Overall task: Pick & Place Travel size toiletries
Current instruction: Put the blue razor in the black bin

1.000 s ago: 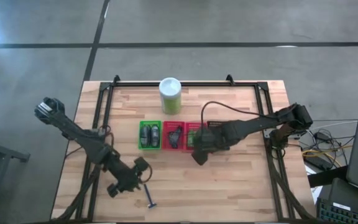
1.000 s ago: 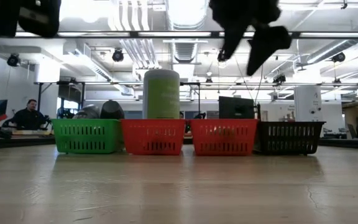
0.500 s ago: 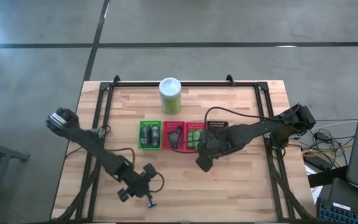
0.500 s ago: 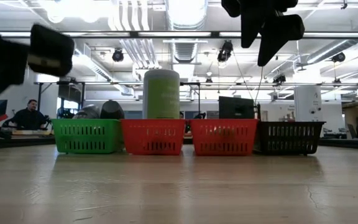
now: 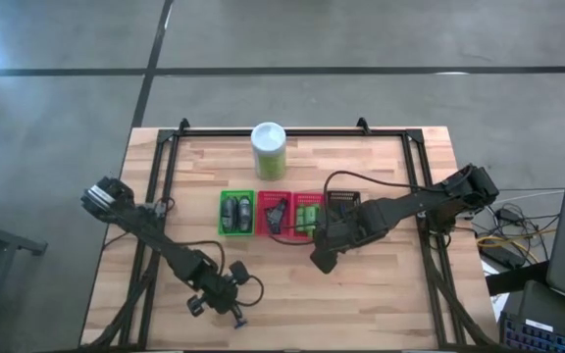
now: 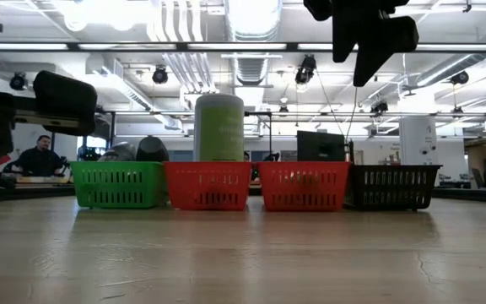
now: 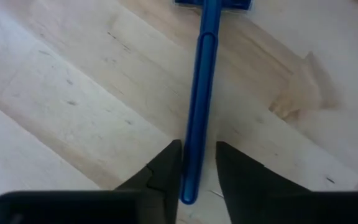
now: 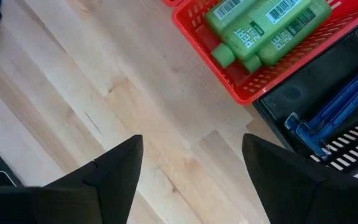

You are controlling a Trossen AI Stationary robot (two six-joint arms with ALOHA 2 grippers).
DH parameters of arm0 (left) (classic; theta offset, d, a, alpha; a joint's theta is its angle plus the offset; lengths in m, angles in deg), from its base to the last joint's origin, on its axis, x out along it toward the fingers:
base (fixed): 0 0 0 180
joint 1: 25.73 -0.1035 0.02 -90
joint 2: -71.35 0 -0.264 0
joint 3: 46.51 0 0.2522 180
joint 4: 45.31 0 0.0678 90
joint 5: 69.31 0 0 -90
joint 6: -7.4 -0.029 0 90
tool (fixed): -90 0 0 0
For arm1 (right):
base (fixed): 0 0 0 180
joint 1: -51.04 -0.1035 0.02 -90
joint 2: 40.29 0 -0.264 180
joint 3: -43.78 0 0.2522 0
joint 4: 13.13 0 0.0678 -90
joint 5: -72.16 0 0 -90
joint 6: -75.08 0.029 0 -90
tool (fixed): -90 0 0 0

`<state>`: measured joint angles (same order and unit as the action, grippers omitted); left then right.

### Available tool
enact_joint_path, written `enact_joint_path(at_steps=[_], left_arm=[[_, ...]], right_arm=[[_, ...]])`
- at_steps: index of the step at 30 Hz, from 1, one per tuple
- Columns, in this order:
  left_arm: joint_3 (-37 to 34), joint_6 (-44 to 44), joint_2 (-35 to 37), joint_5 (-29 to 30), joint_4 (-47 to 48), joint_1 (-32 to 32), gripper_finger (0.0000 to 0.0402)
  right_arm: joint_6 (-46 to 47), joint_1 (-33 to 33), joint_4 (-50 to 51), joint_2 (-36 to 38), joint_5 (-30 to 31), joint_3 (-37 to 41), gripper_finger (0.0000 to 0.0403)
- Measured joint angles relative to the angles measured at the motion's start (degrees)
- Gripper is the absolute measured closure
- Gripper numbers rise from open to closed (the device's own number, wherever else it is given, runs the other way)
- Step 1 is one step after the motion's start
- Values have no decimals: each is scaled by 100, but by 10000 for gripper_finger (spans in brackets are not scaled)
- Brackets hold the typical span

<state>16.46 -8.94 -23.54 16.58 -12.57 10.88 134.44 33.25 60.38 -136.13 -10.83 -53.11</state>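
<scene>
So the left hand (image 7: 194,168) is low over the near part of the counter (image 5: 381,304), fingers narrowly parted on either side of the blue T-shaped stick (image 7: 201,99), apparently not pinching it yet. The stick lies flat on the wood, long axis running straight away from the hand, crossbar at the far end, so I'd guess the hand lined up for a handle grab. The right hand (image 8: 191,168) hangs partly open near the red basket (image 8: 241,93) of green bottles (image 8: 266,25), likely waiting.

Green bottles (image 8: 267,25) fill a red basket (image 8: 241,93) beside blue sticks (image 8: 334,115).
</scene>
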Motion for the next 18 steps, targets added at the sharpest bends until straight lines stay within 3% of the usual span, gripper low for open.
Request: enact_joint_path(at_steps=[8,14,18], left_arm=[[-2,53,4,59,-41,-66,372],[-23,465,144,264,11,-218,371],[-26,1042,599,290,-16,-546,367]], right_arm=[[-99,-33,-11,0,-193,0,153],[-433,-362,-262,37,108,4,171],[-845,-567,-641,201,345,-60,182]])
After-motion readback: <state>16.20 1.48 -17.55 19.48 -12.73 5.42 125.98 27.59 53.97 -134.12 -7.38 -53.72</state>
